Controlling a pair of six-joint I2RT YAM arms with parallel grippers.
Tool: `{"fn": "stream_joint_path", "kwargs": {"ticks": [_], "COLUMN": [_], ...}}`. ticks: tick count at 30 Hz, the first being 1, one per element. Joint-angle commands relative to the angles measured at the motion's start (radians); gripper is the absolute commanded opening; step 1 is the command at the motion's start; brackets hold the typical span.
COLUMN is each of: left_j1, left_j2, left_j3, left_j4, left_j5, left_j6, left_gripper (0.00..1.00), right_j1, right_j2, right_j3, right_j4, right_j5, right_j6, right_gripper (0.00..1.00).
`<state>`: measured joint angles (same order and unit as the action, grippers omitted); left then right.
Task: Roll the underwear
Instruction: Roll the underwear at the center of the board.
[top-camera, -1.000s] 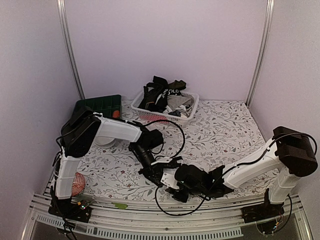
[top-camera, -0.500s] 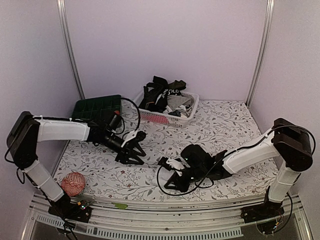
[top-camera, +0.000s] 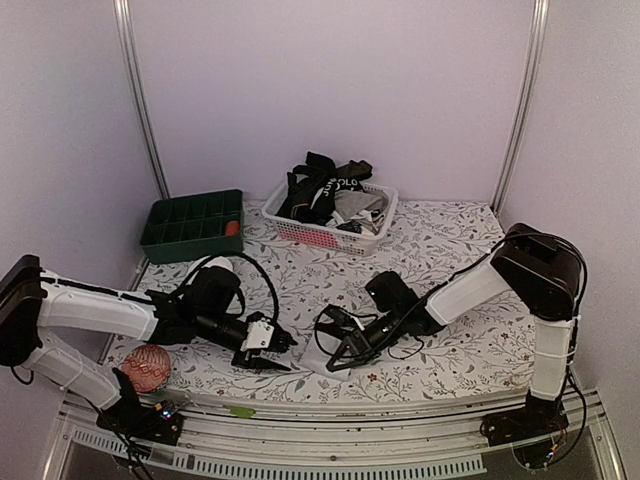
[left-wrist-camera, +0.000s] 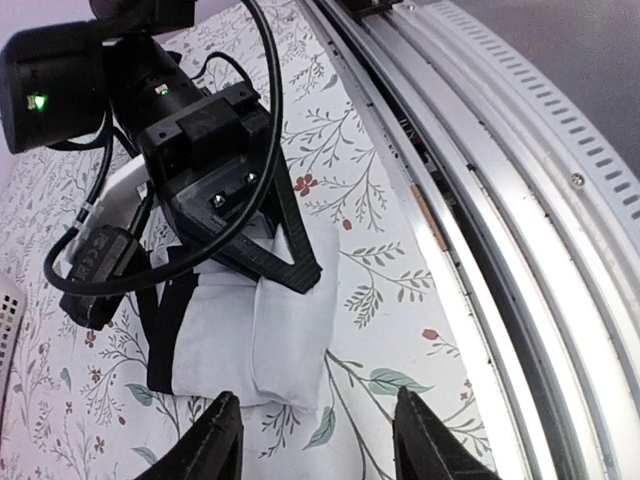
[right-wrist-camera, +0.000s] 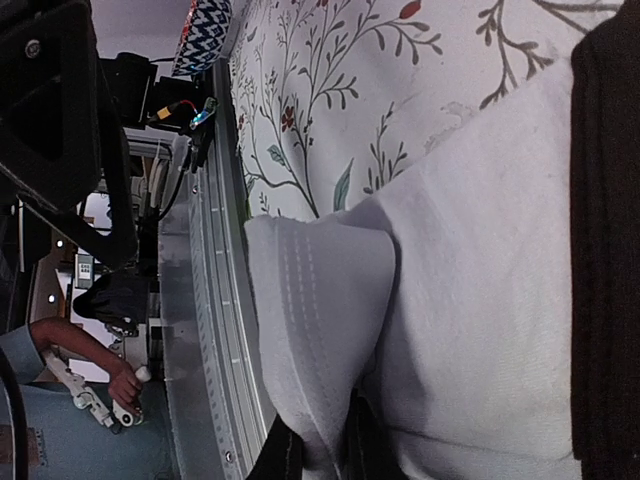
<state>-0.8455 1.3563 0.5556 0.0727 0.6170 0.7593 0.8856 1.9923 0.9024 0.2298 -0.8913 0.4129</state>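
Right end effector is pinched shut on a raised fold of the white cloth underwear with a black waistband, which lies folded on the floral-print table near its front edge. Left end effector hovers just beside the cloth, fingers spread, gripping nothing.

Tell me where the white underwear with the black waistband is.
The white underwear lies near the table's front edge, about centre in the top view, between the left gripper and the right gripper, which pinches its edge.
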Motion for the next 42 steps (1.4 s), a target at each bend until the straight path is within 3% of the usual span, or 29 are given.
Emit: {"fn": "stream_joint_path", "kwargs": {"ticks": [1, 13, 19, 22, 24, 29, 38, 42], "left_j1": [-0.056, -0.141, -0.149, -0.136, -0.122, -0.082, 0.021, 0.066], "left_j2": [0.038, 0.243, 0.336, 0.361, 0.361, 0.424, 0.686, 0.793], "left_j3": [-0.015, 0.067, 0.112, 0.152, 0.176, 0.314, 0.616, 0.717], "left_j4": [0.139, 0.17, 0.055, -0.042, -0.107, -0.336, -0.756, -0.857], "left_j5": [-0.125, -0.228, -0.29, -0.288, -0.246, -0.089, 0.245, 0.311], "left_j6": [0.111, 0.22, 0.232, 0.197, 0.203, 0.199, 0.267, 0.288], "left_gripper": [0.52, 0.51, 0.37, 0.12, 0.01, 0.0, 0.0, 0.0], "right_j1": [-0.017, -0.033, -0.039, -0.045, -0.056, -0.08, -0.02, 0.105], "right_j2": [0.099, 0.202, 0.202, 0.145, 0.073, -0.147, -0.536, -0.562], "right_j3": [0.005, 0.093, 0.124, 0.106, 0.068, -0.066, -0.28, -0.281], "right_j4": [-0.066, -0.131, -0.142, -0.137, -0.125, -0.106, -0.062, -0.066], "right_j5": [-0.084, -0.117, -0.133, -0.1, -0.049, 0.125, 0.471, 0.587], "right_j6": [0.08, 0.121, 0.15, 0.149, 0.137, 0.069, -0.128, -0.26], "right_gripper": [0.0, 0.0, 0.0, 0.12, 0.28, 0.5, 0.62, 0.64]}}
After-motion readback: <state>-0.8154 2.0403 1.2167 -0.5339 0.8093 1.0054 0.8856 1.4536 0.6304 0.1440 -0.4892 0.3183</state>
